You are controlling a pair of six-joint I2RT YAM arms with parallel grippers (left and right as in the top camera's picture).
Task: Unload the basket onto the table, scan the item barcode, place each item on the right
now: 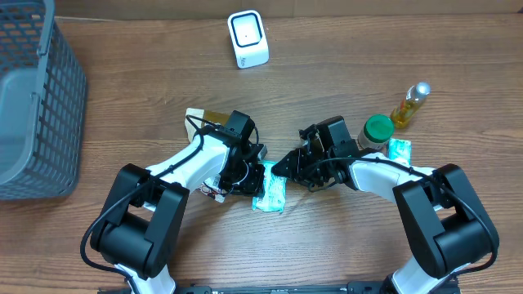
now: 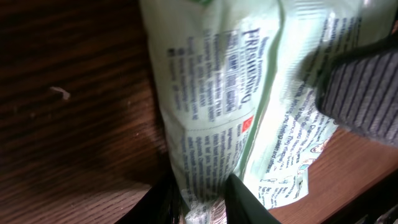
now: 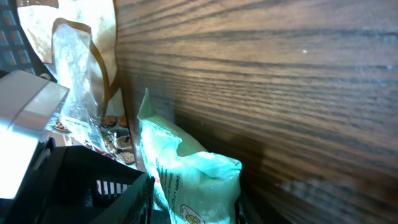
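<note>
1. Pouch (image 1: 270,196): pale green, soft plastic, printed with small text. It is at the centre of the counter (image 1: 368,245), between the two arms. Its lower end appears to rest on the wood. The left wrist view shows a printed face with a text panel; no barcode can be made out there.
2. Left claw (image 1: 263,181): clamped on one end of the pouch. In the left wrist view, the crumpled film is pinched between the two dark fingers at the bottom edge.
3. Right claw (image 1: 284,167): set around the pouch from the other side, with the film between its fingers in the right wrist view. Its ribbed pad (image 2: 364,93) lies against the pouch face. I cannot tell whether the fingers press firmly.
4. Scanner (image 1: 247,38): white, upright, at the far edge of the counter and well apart from the pouch.
5. Basket (image 1: 49,114): grey mesh, at the left edge.
6. Brown-and-clear bag (image 1: 200,118): partly under the left arm, just beside the pouch.
7. Green-lidded jar (image 1: 378,129): beside the right arm.
8. Yellow bottle (image 1: 411,104): near the jar, lying tilted.
9. Small teal packet (image 1: 400,150): just beside the jar.
</note>
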